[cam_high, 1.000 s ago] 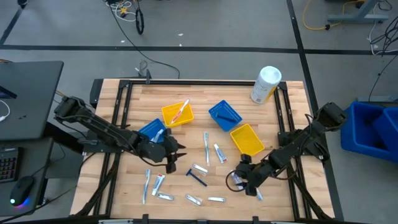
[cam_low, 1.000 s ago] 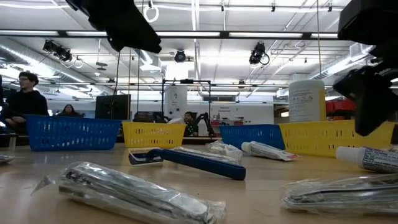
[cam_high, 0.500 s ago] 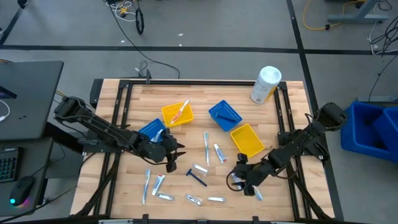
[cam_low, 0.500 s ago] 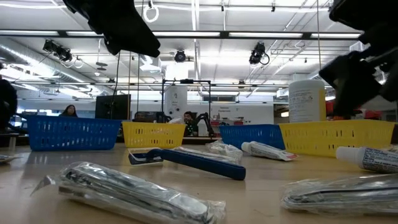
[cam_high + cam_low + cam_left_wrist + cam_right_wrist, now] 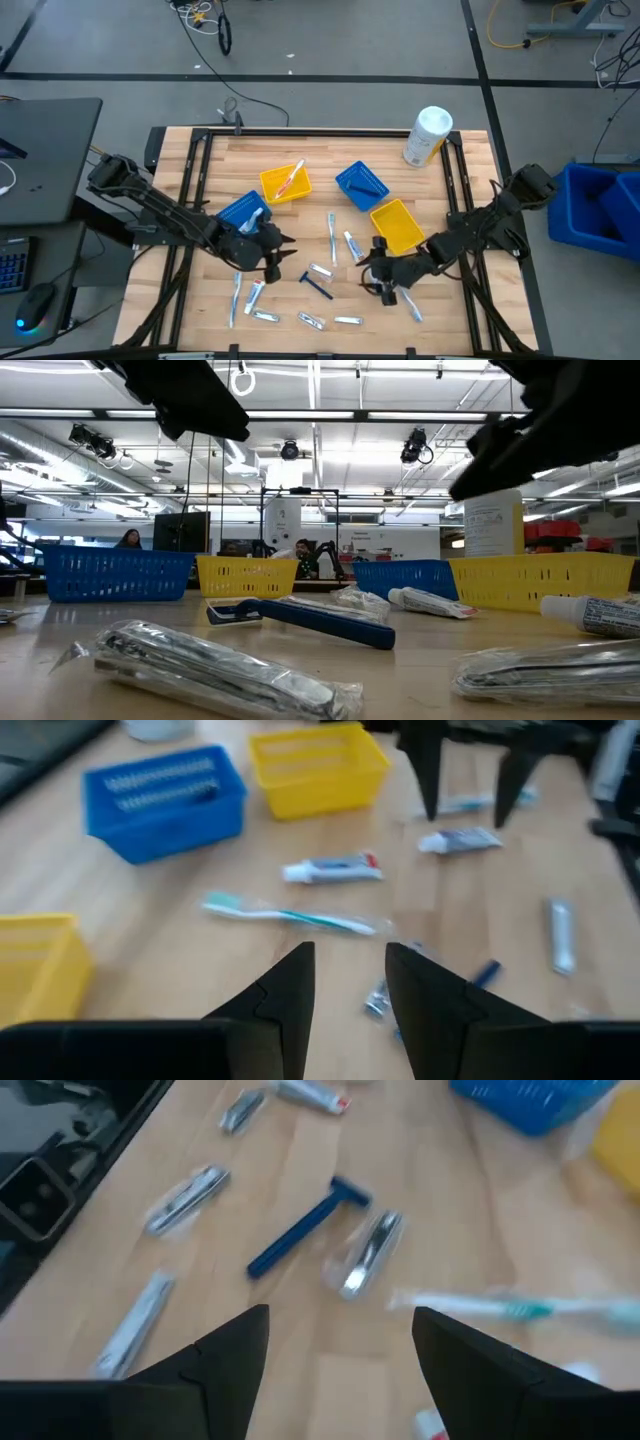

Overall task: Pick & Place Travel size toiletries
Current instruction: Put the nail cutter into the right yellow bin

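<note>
1. Right gripper [image 5: 378, 272] hanging open and empty above the table's front right, fingers [image 5: 232, 1355] spread wide over bare wood, close beside the near yellow bin [image 5: 397, 224].
2. Left gripper [image 5: 278, 250] likewise open and empty, poised above the front-left middle, fingers [image 5: 283, 1003] parted by a narrow gap, next to the left blue bin [image 5: 243, 211].
3. One dark blue razor [image 5: 317, 285] flat on the wood between the two grippers, apart from both.
4. One wrapped silvery item [image 5: 321, 271] just beside the razor head.
5. One white toothbrush with a teal head [image 5: 332, 236] loose near the table's middle; one small toothpaste tube [image 5: 353, 245] just beside it.
6. Along the front edge, one light-blue toothbrush [image 5: 237, 296], one red-and-white tube [image 5: 254, 295], then three wrapped packets [image 5: 264, 316], [image 5: 311, 321], [image 5: 347, 321], lying apart in a row.
7. One more tube [image 5: 413, 309] near the right gripper.
8. Four bins in all: two yellow, two blue. One red-and-white toothbrush [image 5: 291, 178] in the far yellow bin [image 5: 285, 184]; one dark item in the far blue bin [image 5: 360, 184], too small to name.
9. One large white container [image 5: 428, 136] upright at the back right corner.
</note>
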Controlling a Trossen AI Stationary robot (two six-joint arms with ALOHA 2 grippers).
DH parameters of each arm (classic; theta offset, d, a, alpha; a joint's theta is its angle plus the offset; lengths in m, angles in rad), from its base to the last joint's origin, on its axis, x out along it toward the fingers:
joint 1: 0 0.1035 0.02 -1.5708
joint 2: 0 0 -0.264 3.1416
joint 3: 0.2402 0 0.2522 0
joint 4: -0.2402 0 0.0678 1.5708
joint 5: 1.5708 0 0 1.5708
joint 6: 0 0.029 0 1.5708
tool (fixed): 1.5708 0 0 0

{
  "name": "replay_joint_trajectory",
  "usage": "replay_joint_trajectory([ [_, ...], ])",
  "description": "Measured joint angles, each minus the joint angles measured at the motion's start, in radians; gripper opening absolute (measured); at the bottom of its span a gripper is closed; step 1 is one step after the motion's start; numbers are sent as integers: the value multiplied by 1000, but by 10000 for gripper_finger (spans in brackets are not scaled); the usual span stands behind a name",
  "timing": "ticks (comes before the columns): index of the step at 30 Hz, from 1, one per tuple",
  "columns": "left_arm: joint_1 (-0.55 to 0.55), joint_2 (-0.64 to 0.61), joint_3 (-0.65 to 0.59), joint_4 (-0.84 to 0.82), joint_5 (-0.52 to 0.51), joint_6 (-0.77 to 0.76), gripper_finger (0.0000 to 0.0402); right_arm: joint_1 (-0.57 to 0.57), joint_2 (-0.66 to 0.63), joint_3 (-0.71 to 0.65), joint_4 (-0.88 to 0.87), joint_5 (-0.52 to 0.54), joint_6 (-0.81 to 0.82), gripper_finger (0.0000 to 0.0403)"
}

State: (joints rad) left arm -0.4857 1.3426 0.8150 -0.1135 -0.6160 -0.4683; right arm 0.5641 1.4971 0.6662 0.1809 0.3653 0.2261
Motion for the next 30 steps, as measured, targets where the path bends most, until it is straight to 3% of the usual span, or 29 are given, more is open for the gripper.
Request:
replay_joint_trajectory([
  [5, -5, 0, 0, -1, -115, -38, 132, -57, 0, 0, 75, -9, -34, 250],
  [10, -5, 0, 0, 0, -136, -84, 132, -116, 81, 0, 330, -103, -86, 256],
  [15, -5, 0, 0, 0, -128, -156, 132, -144, 218, 5, 497, -98, -134, 250],
  [22, -6, 1, 0, 8, -118, -191, 132, -172, 407, 164, 369, -62, -80, 240],
  [26, -6, 1, 0, 11, -121, -193, 132, -175, 442, 263, 195, 1, 1, 243],
  [30, -6, 1, 0, 14, -121, -193, 132, -186, 461, 294, 160, -3, 5, 238],
])
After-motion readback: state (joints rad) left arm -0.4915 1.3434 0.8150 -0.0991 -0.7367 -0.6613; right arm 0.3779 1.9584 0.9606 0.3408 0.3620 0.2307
